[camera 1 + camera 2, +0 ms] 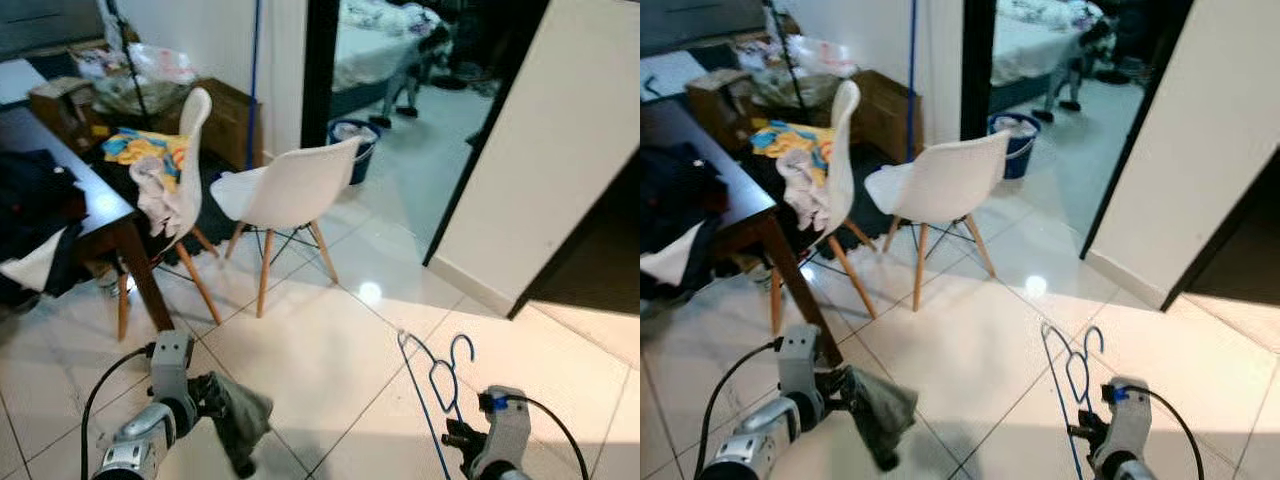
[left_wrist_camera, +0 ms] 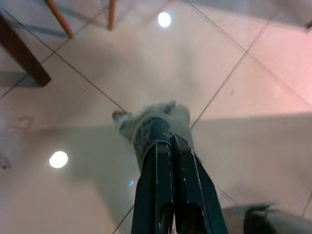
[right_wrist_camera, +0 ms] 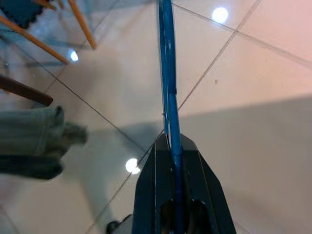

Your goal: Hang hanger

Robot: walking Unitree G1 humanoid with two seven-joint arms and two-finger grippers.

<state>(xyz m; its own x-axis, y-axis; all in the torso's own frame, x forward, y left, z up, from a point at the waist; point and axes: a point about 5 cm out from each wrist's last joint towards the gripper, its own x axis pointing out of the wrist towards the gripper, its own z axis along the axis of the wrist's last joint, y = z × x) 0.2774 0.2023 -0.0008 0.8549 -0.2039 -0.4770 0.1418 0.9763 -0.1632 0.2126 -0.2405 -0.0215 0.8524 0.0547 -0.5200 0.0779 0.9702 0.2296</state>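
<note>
1. Right gripper (image 1: 452,436) — low at the right, above the tiled floor (image 1: 330,360); its jaws are closed on the wire of a blue hanger (image 1: 432,378).
2. Hanger — held in the air in front of the right gripper, hook end away from the robot and curling at the far tip. In the right wrist view the blue wire (image 3: 168,83) runs straight out from between the closed black fingers (image 3: 151,195).
3. Left gripper (image 1: 225,400) — low at the left, jaws closed on a grey-green cloth (image 1: 243,415) that droops from it toward the floor. In the left wrist view the cloth (image 2: 151,126) is bunched over the tips of the shut fingers (image 2: 187,190).
4. White chairs — one (image 1: 285,195) stands on the tiles ahead of the robot, its back toward the camera; a second (image 1: 185,170) stands just beside the table with a pale garment (image 1: 155,195) draped over its seat.
5. Table (image 1: 105,215) — dark wood, at the left, carrying dark clothing (image 1: 35,200); a yellow-and-blue fabric (image 1: 145,148) is on the chair beside it.
6. Background — a blue bucket (image 1: 355,145) at a doorway behind the chair; a white wall (image 1: 545,150) stands at the right.
</note>
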